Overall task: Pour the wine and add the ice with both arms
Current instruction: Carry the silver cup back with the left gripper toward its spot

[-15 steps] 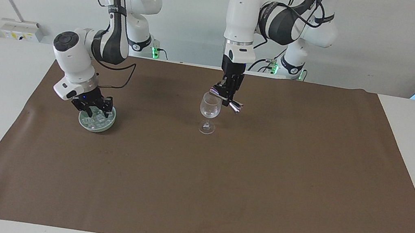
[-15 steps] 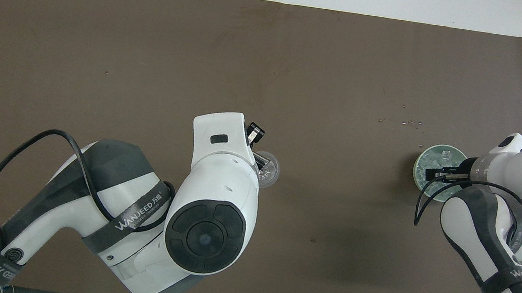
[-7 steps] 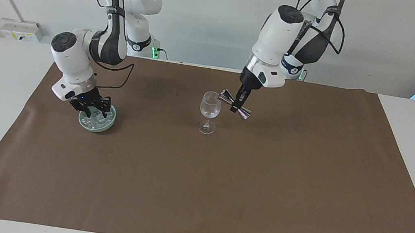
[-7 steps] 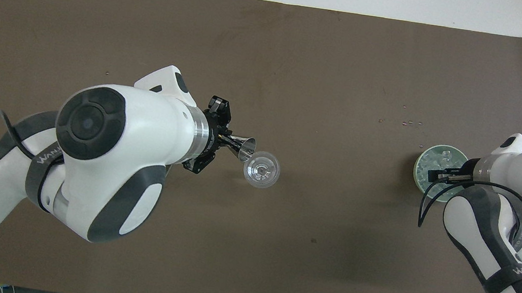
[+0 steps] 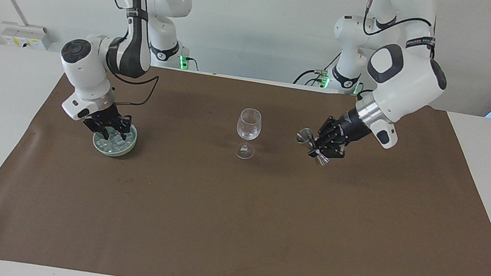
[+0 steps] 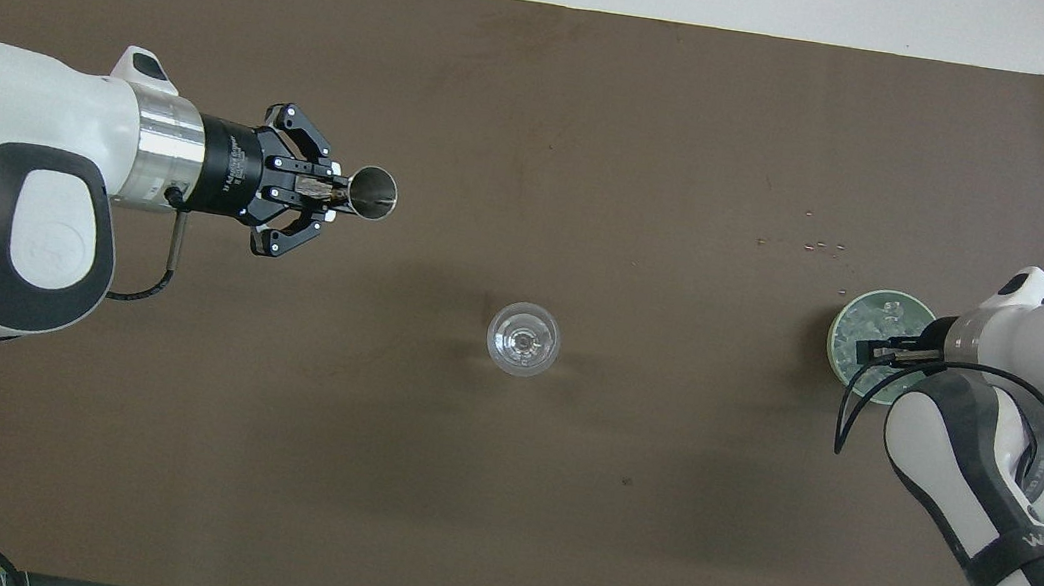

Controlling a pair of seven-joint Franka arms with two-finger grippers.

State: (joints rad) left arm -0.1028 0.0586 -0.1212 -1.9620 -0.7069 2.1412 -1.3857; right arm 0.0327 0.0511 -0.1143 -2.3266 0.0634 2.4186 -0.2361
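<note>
— Swung away from the wine glass [image 5: 247, 131], hasn't it? Half a second back the left gripper [image 5: 316, 149] held the jigger [image 5: 311, 146] tipped at the rim; now it hangs over bare mat toward the left arm's end, well apart from the glass.

— Yes, and its fingers are clamped on the waist of that jigger, a shiny metal hourglass shape, its open cup facing the glass. From overhead the cup [image 6: 373, 192] shows as a round steel mouth just past the fingertips.

— And the right gripper [image 5: 109, 130]?

— Hardly shifted. It is down in the pale green dish [image 5: 128, 147], among the ice [image 5: 117, 140], small glassy cubes heaped under and around its fingertips. The fingers are partly open; I cannot tell whether a cube is caught.

— Anything between the two?

— Only the glass, clear and stemmed, upright on the matte brown mat [image 5: 231, 233], nothing crowding it. A few tiny specks [image 6: 821, 244] lie on the mat near the dish, farther from the robots.
</note>
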